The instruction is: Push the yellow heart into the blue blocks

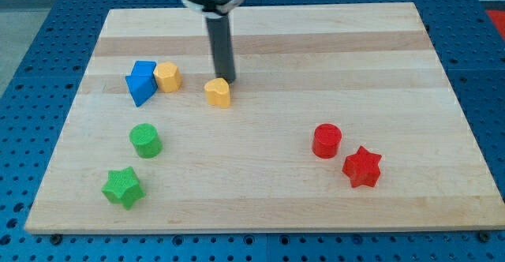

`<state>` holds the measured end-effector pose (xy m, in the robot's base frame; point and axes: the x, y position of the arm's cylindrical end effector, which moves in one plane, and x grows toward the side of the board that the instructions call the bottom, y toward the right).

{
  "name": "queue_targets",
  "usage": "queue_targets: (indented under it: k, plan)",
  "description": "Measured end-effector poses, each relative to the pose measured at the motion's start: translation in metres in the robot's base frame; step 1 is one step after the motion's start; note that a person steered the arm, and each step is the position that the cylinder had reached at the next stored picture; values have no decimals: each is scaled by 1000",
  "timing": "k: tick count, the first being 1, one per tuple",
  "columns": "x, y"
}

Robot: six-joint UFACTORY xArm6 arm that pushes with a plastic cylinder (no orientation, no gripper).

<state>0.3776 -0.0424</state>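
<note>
The yellow heart [218,93] lies on the wooden board left of centre, in the upper half. My tip [226,80] stands just above and slightly right of it, touching or nearly touching its upper right edge. The blue blocks [141,82] sit as one cluster to the view's left of the heart; their separate shapes are hard to tell apart. A yellow hexagon block [167,76] rests against the blue cluster's right side, between it and the heart. A gap separates the heart from the yellow hexagon.
A green cylinder [146,140] and a green star [121,187] lie at the lower left. A red cylinder [327,140] and a red star [362,166] lie at the lower right. The wooden board [316,49] ends on a blue perforated table.
</note>
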Motion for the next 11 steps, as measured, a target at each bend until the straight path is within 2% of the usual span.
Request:
queue_targets:
  k: [1,2,3,6,8,9,11]
  plan:
    - [0,72]
    - [25,90]
    - [37,69]
    - [32,-33]
    - [50,-14]
    - [64,-27]
    - [46,-84]
